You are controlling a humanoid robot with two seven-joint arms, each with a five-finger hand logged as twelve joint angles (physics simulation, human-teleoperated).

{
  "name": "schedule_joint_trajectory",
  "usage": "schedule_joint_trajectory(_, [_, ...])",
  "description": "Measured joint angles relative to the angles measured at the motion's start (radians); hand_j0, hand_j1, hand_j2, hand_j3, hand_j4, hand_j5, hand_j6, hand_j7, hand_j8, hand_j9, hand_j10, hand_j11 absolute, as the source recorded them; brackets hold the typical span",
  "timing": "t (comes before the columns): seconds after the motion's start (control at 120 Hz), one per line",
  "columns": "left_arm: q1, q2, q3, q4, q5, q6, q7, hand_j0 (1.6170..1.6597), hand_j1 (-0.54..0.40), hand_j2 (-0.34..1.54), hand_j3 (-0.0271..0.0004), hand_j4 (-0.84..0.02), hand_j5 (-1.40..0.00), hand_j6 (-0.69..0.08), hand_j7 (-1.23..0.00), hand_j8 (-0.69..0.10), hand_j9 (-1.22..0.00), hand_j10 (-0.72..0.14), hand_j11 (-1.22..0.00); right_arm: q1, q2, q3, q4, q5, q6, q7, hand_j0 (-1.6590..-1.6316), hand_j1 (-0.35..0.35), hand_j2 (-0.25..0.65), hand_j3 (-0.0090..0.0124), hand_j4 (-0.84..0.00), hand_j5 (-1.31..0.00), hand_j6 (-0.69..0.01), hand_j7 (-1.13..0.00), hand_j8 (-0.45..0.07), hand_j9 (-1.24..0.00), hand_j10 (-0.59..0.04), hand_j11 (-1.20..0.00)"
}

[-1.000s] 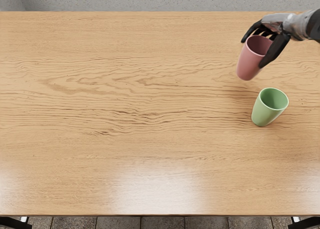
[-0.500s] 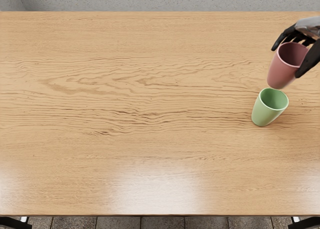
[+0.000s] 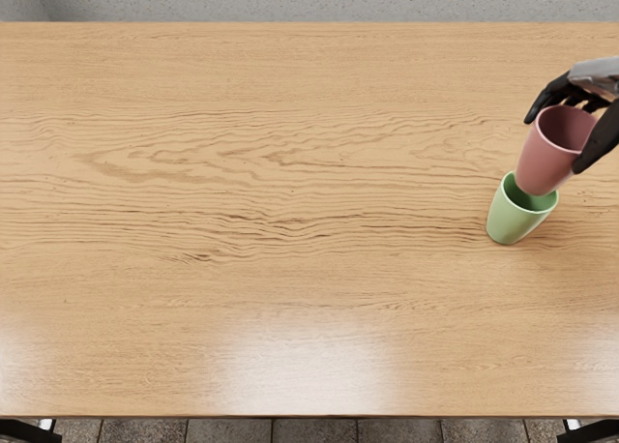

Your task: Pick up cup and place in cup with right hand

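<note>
Your right hand has now lowered the pink cup, with fingers grasping its side. In view, its base overlaps the mouth of the green cup; entry seems near, so please check the centring.

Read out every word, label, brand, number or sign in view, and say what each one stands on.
There are none: no text shows on the pink cup, the green cup, the wooden table or the visible part of the right robot hand.
</note>
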Motion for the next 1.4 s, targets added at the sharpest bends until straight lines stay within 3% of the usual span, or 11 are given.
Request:
schedule_joint_trajectory(0.525, [0.0,0.0,0.0,0.0,0.0,0.0,0.0,1.6581,0.349,0.0,-0.0001,0.0,0.0,0.0,0.0,0.0,0.0,0.0,0.0,-0.018,0.001,0.001,0.006,0.006,-0.013,0.0,-1.6567,0.079,-0.01,0.0,-0.424,-0.59,-0.324,-0.57,-0.259,-0.58,-0.377,-0.58])
schedule_joint_trajectory(0.75, [0.0,0.0,-0.001,0.0,0.0,0.0,0.0,1.6581,0.349,0.0,-0.0001,0.0,0.0,0.0,0.0,0.0,0.0,0.0,0.0,-0.018,0.001,0.0,0.002,0.004,-0.018,0.0,-1.6576,0.006,-0.037,0.0,-0.323,-0.43,-0.292,-0.42,-0.27,-0.43,-0.308,-0.43])
schedule_joint_trajectory(1.083, [0.0,0.0,-0.001,0.0,0.0,0.0,0.0,1.6581,0.349,0.0,-0.0001,0.0,0.0,0.0,0.0,0.0,0.0,0.0,0.0,-0.021,0.0,0.001,0.002,0.004,-0.019,0.0,-1.6579,-0.028,-0.047,0.0,-0.28,-0.36,-0.275,-0.36,-0.27,-0.36,-0.276,-0.36])
schedule_joint_trajectory(1.2, [0.003,0.0,-0.001,0.0,-0.001,0.0,0.0,1.6581,0.349,0.0,-0.0001,0.0,0.0,0.0,0.0,0.0,0.0,0.0,0.0,-0.023,0.0,0.006,0.002,0.032,-0.033,0.0,-1.658,-0.094,-0.038,0.0,-0.224,-0.29,-0.222,-0.28,-0.218,-0.28,-0.221,-0.28])
schedule_joint_trajectory(1.4, [0.007,0.0,-0.001,0.0,-0.002,0.0,0.0,1.6581,0.349,0.0,-0.0001,0.0,0.0,0.0,0.0,0.0,0.0,0.0,0.0,-0.022,0.015,0.043,0.003,0.184,-0.033,0.0,-1.658,-0.228,-0.017,0.0,-0.111,-0.14,-0.111,-0.14,-0.109,-0.14,-0.109,-0.14])
